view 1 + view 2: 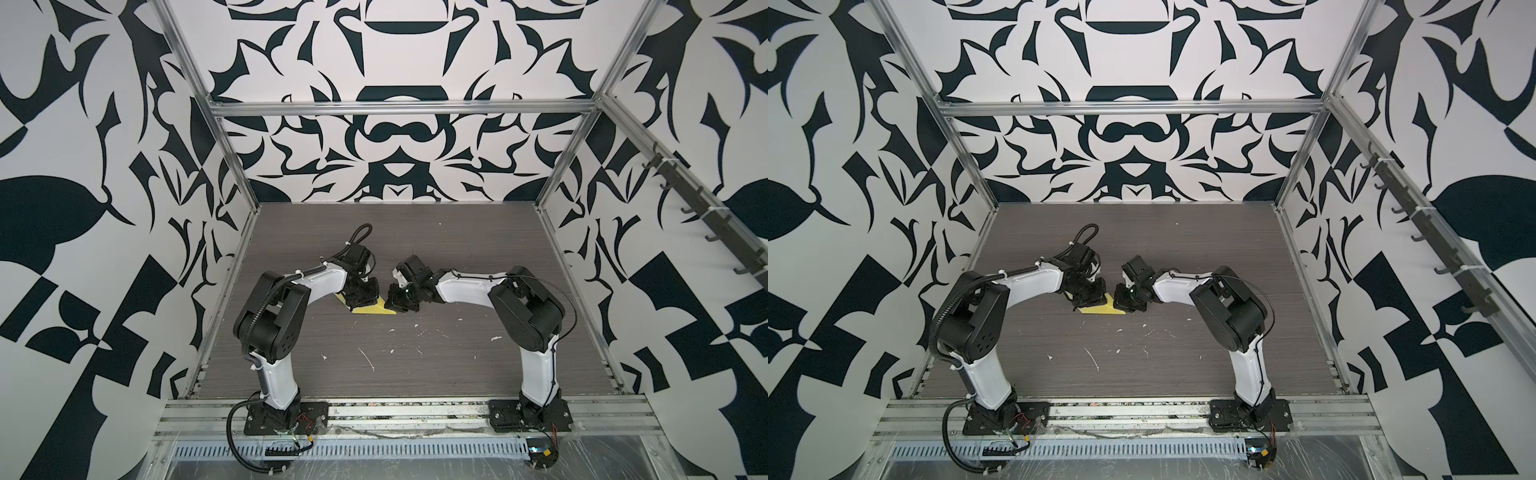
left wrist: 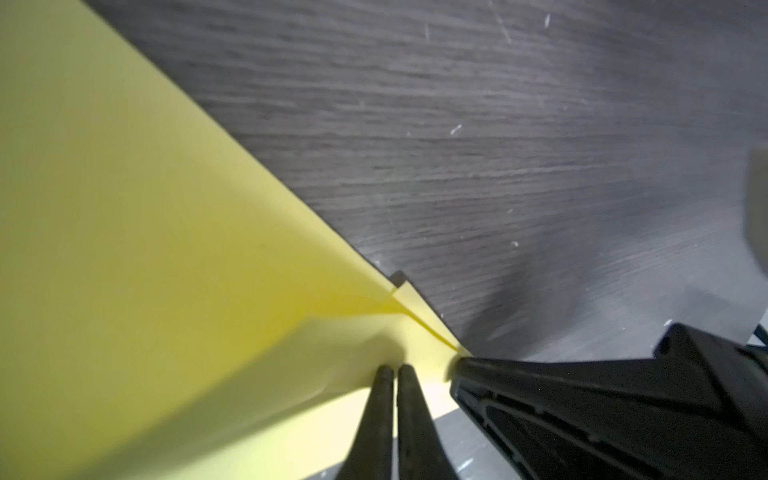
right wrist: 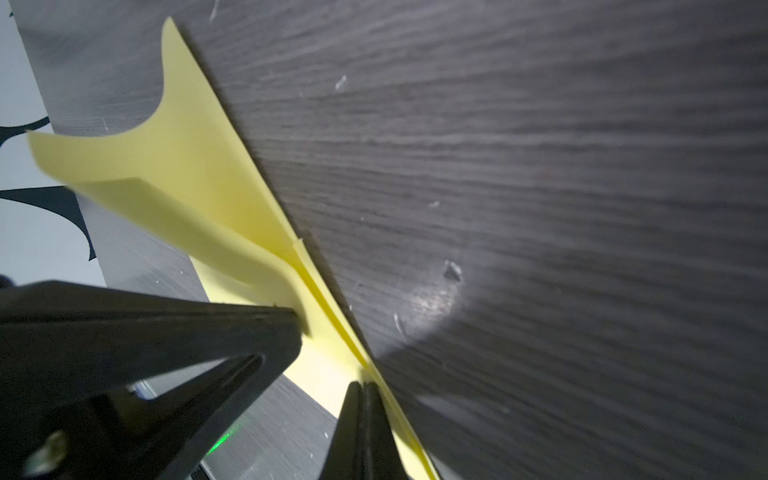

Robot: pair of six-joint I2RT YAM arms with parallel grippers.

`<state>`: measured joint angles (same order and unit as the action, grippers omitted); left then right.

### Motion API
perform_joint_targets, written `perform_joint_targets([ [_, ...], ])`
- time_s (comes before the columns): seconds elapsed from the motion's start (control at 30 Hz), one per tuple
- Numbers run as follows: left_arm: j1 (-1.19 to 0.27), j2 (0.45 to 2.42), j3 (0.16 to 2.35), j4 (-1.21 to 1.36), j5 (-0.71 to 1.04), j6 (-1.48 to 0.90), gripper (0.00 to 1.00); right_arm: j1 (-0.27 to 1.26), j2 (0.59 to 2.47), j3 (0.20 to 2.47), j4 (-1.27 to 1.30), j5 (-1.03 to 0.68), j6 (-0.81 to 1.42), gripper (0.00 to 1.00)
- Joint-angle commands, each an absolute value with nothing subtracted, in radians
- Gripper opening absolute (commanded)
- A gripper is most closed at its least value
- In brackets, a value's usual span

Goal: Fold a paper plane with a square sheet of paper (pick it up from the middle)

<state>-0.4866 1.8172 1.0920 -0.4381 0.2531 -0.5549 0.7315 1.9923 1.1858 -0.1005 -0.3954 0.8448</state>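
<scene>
At the centre of the table (image 1: 457, 249), the square sheet of paper (image 1: 371, 309) lies folded. My right gripper (image 3: 365, 387), tips together, touches its 3 o'clock corner. The left gripper (image 2: 395, 372), at 10 o'clock, looks barely parted, its grip unclear to me. Uneven pulling could tear the crease.

The left arm (image 1: 278, 382) and right arm (image 1: 536, 370) — white shells (image 1: 459, 291), black joints (image 1: 276, 328), black cables (image 1: 254, 322) apparently zip-tied.
</scene>
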Motion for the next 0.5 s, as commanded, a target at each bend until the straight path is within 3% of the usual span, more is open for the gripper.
perform_joint_targets([
  [0.0,-0.486,1.802,1.155,-0.533,0.221,-0.469,0.14,0.728,1.993,1.174,-0.183,-0.351,0.826,0.0],
  [0.47,-0.483,1.848,1.227,-0.663,0.157,-0.335,0.18,0.727,2.008,1.187,-0.204,-0.356,0.819,0.0],
])
